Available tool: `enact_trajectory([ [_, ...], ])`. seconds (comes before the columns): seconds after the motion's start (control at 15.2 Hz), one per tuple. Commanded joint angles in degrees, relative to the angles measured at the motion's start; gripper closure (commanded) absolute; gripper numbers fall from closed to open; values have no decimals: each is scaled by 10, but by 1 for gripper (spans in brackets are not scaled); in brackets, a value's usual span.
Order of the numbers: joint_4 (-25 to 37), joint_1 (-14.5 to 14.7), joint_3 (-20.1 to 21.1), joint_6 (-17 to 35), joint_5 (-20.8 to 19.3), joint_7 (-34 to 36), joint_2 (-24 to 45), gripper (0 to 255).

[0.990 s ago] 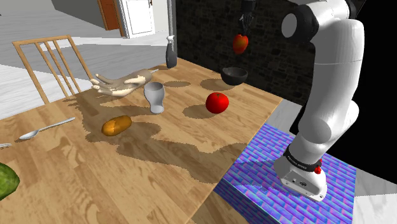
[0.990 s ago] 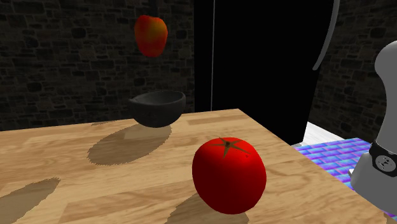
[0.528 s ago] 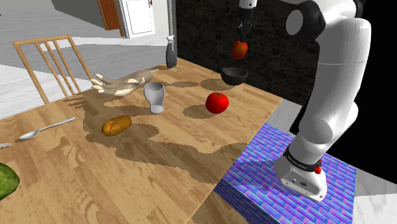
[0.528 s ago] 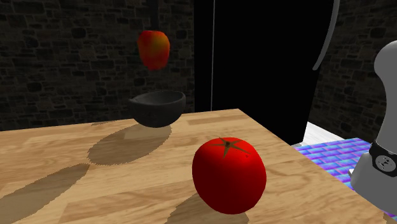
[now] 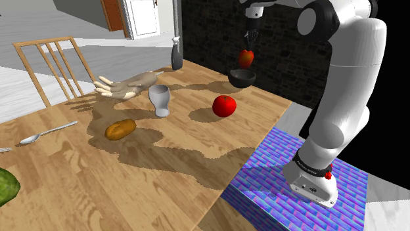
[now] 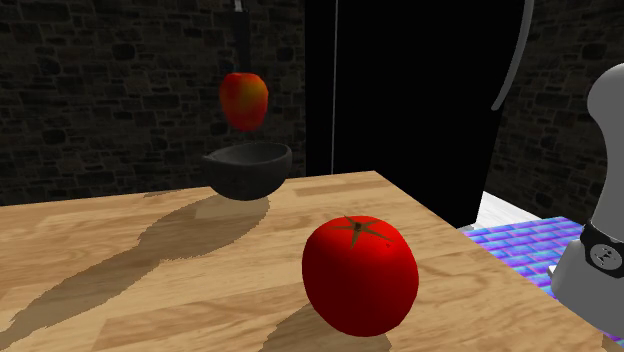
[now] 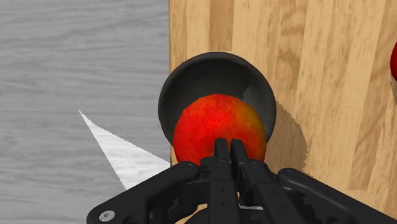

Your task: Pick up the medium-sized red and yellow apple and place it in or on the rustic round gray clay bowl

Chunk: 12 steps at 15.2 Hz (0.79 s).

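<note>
hovering over bowl (image 7: 189,75), gripper (image 7: 229,147) apparently clasps apple (image 7: 218,122).

table (image 5: 79,177): wood grain | bowl (image 6: 247,172): matt dark | tomato (image 6: 360,275): smooth, glossy | wall (image 6: 100,80): rough stone

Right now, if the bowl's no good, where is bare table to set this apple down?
The widest bare patch of table lies between the brown roll, the tomato and the edge by the stand. A smaller strip runs between tomato and bowl. It is crowded around the cup and wooden hand.
</note>
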Motion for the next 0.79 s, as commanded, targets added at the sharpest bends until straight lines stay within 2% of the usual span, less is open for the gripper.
enact_trajectory([
  [0.0,-19,2,0,18,-1,1,-2,255],
  [0.33,-61,4,1,58,-1,2,-3,255],
  [0.73,-61,4,1,58,-1,2,-3,255],
])
